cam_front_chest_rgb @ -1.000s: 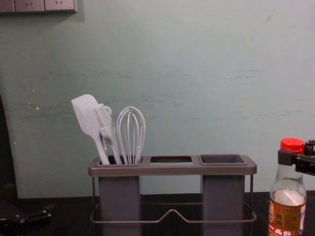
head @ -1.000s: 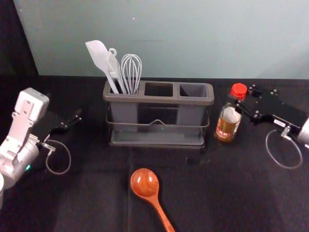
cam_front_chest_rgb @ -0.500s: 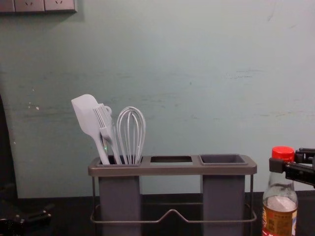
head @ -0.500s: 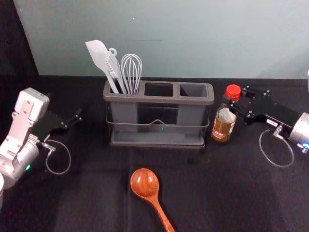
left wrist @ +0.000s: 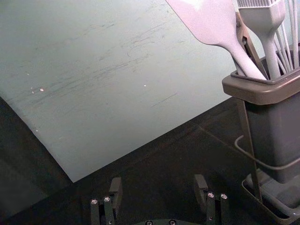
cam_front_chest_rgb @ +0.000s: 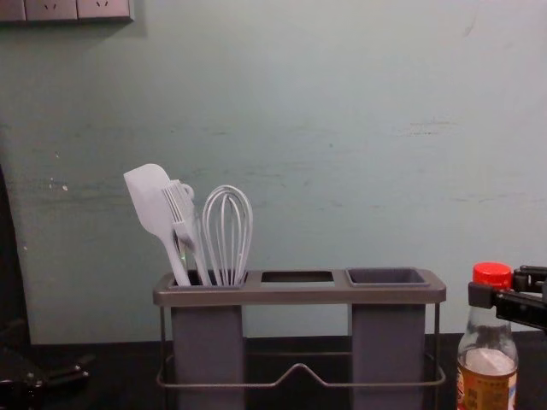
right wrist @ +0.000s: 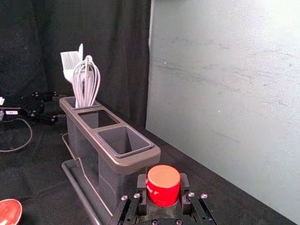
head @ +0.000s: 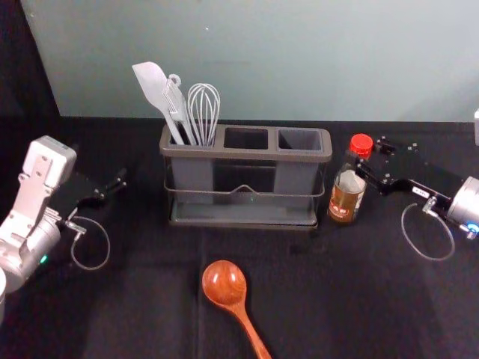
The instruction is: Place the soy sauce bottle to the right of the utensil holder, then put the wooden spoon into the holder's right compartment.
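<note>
In the head view we see the utensil holder [head: 247, 154] just above the middle of the frame, on the dark counter [head: 150, 299], with a pale wall [head: 262, 75] behind it. Its left compartment bears a white spatula [head: 152, 84], a brush [head: 177, 106] and a whisk [head: 203, 112], all reaching up past the rim; the middle opening and the right compartment lie open at the top. This bulky holder stands between our two arms. The wooden spoon [head: 224, 283] lies in front of it at lower centre, bowl towards the holder, handle running off the bottom edge.

The soy sauce bottle [head: 346, 198] is right of centre, near the holder's right end but apart from it. In the chest view we find it upright at lower right; we cannot tell whether its base touches the counter.

Our right gripper [head: 370, 156] comes in from the right of the head view, its jaws closed on the bottle's neck, one on each side, just below the red cap [right wrist: 163, 183]. Our left gripper [head: 114, 188] hangs idle at middle left, holding nothing, and in the left wrist view its jaws stand wide apart.
</note>
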`<state>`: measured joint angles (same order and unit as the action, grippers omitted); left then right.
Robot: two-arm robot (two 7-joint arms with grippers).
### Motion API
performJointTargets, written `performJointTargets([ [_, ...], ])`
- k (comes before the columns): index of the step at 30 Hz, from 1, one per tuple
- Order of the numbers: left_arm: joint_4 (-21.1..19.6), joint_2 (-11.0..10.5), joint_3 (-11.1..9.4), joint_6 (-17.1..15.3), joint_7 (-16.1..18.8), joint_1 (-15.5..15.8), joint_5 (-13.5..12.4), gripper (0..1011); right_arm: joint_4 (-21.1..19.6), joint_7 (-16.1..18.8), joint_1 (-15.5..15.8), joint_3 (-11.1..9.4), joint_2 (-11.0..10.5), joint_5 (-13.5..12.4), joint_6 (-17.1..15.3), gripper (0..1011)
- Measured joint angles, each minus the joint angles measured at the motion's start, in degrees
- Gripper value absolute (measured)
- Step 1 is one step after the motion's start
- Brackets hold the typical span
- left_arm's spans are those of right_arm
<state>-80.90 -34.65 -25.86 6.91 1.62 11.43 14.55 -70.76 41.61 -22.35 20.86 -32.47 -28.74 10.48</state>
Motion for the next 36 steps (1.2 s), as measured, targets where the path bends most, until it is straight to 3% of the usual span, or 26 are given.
performJointTargets([
  [33, 0.0, 0.0, 0.0, 0.0, 0.0, 0.0, 0.0, 1005, 0.8, 0.1, 0.0, -0.5, 0.1, -1.1, -0.9, 392],
  [36, 0.0, 0.0, 0.0, 0.0, 0.0, 0.0, 0.0, 1005, 0.8, 0.1, 0.0, -0.5, 0.1, -1.0, -1.0, 458],
])
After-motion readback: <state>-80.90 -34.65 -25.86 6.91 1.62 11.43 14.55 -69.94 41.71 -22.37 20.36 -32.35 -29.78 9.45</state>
